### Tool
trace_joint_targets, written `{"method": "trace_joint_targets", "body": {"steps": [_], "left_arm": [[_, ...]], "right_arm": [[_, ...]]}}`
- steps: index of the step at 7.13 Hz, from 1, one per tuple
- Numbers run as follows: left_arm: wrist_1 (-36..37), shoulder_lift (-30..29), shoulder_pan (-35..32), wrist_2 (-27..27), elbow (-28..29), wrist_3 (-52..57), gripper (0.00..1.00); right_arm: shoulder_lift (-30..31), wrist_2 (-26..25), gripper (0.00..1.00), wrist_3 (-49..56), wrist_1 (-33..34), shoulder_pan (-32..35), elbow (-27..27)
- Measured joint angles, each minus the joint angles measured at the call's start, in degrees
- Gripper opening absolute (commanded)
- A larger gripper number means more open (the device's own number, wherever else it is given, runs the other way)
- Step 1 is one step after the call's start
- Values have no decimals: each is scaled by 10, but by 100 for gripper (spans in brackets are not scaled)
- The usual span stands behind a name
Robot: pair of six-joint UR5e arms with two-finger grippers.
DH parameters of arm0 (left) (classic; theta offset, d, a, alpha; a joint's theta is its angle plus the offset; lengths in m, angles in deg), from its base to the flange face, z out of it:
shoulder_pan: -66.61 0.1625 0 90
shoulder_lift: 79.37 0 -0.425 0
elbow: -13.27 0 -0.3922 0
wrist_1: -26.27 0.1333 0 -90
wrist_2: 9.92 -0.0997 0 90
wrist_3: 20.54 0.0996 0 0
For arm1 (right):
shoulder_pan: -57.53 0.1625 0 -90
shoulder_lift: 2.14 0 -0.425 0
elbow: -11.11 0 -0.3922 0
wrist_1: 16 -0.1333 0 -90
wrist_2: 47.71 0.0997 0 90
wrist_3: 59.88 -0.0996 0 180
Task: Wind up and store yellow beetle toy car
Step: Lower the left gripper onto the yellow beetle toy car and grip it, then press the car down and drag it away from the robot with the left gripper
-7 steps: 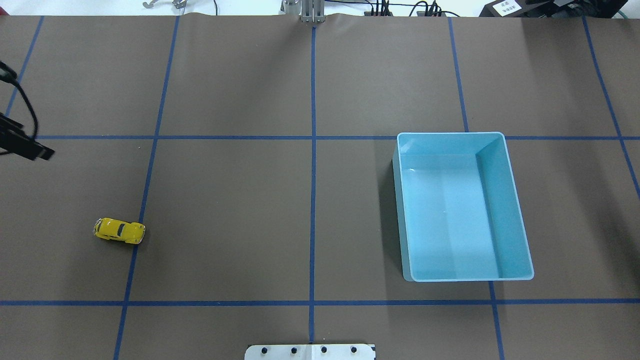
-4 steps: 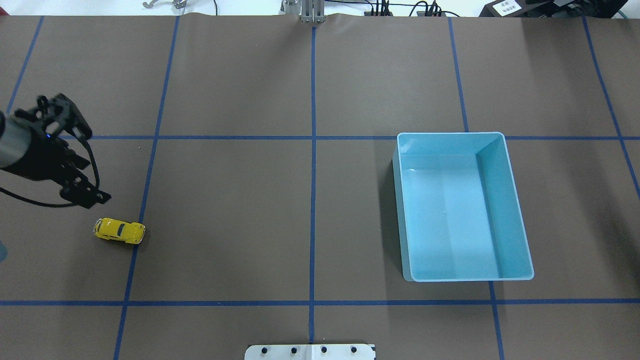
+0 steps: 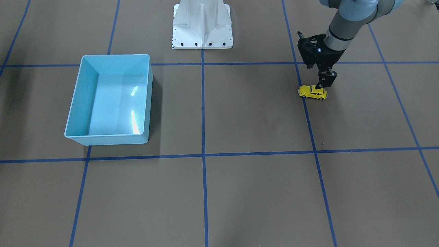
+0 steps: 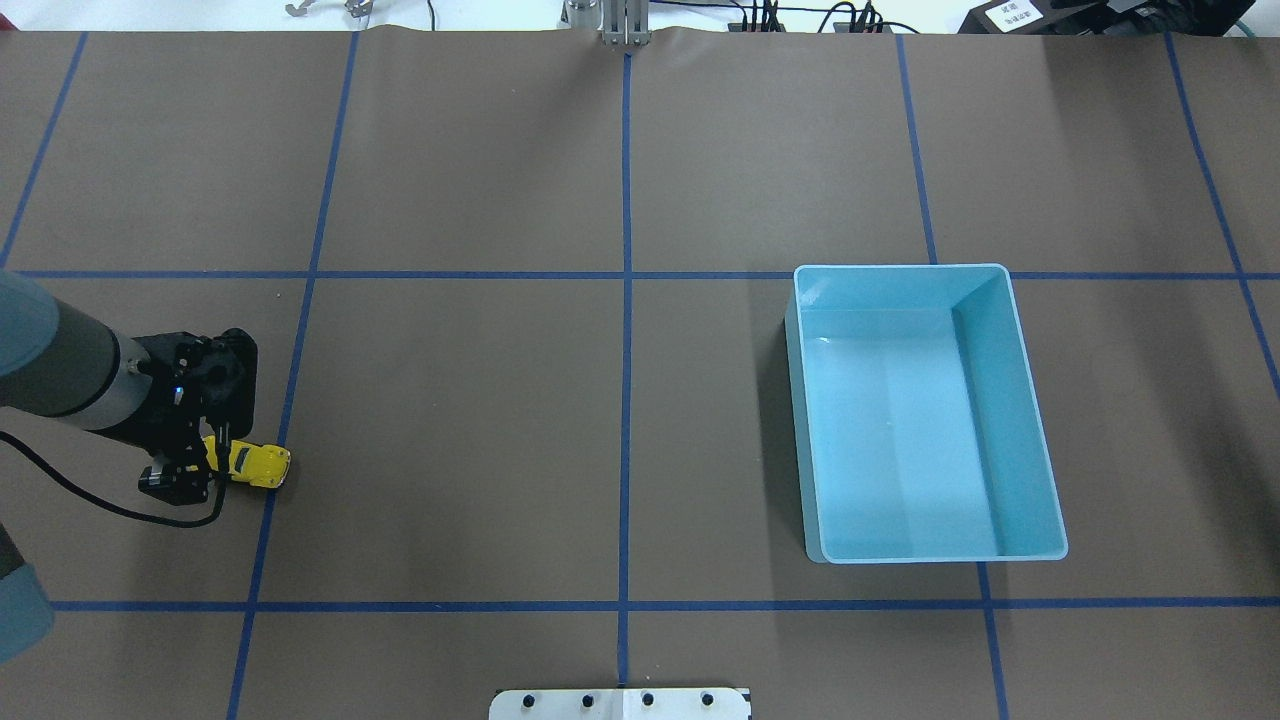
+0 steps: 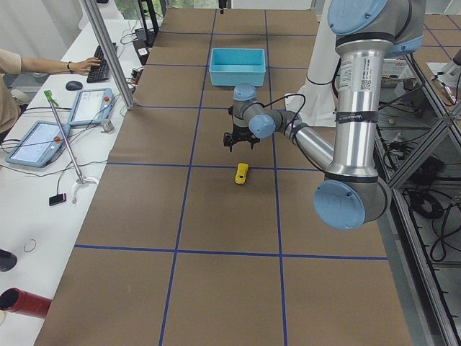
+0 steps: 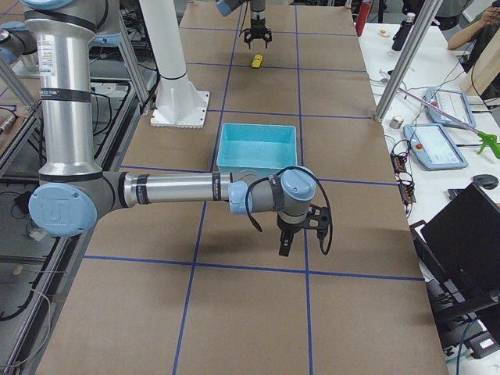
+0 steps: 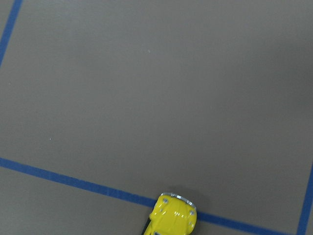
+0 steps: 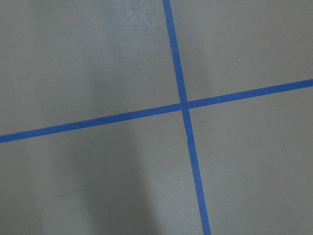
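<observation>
On the robot's left half of the tabletop (image 4: 450, 450), the yellow beetle toy car (image 4: 258, 464) is seen on its wheels, one end touching a blue tape line (image 4: 268, 510), well apart from the light blue bin (image 4: 1030, 400). The left end effector (image 5: 241, 144) is held well above the car's other end with its jaws spread, and nothing is gripped. The right end effector (image 6: 303, 238) is open and empty.
</observation>
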Motion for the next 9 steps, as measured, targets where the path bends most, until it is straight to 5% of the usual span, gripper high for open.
{"method": "trace_joint_targets", "body": {"steps": [4, 9], "left_arm": [[124, -38, 82, -118, -6, 46, 99], [144, -49, 106, -176, 15, 51, 96]], "right_arm": [[0, 2, 100, -1, -1, 0, 0], [2, 2, 100, 0, 1, 0, -4]]}}
